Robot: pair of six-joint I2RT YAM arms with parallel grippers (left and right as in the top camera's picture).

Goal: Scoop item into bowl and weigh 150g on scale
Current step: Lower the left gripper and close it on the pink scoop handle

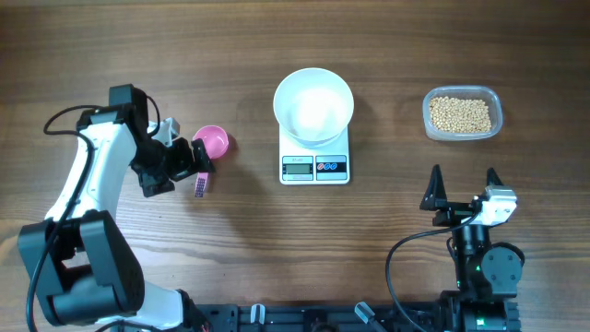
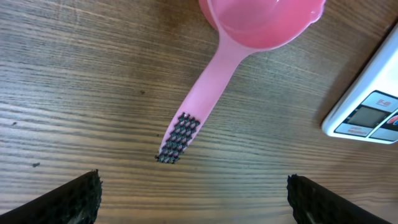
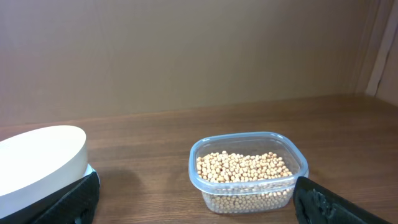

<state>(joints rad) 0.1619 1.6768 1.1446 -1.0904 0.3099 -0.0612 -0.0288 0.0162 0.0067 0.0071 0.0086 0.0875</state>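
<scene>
Overhead, the white bowl (image 1: 313, 106) sits empty on the scale (image 1: 314, 169) at the middle of the table (image 1: 138, 55), toward its far edge. The beans (image 1: 461, 113) lie in a clear tub (image 1: 499, 115) well apart from it, toward the right edge. The pink scoop (image 1: 211, 144) lies flat to the left of the scale, cup toward the far edge and handle toward the near one.

The left gripper (image 2: 194, 199) hovers over the scoop with its jaws spread wide and nothing between them. The right gripper (image 1: 463, 175) waits near the near edge, facing the tub, equally wide and empty.

The step in hand appears to be picking up the scoop. In the left wrist view the handle (image 2: 214, 74) runs at a slant, and its dark textured patch (image 2: 179, 138) sits a little left of centre between the fingers. To do this well, the wrist should probably turn until the jaws close squarely across the handle, then shift so the patch is centred. The handle lies low against the wood, so the fingertips need to come right down to the surface before closing. A grip on the patch, rather than on the smooth plastic nearer the cup, should slip less and keep the cup level for carrying.
</scene>
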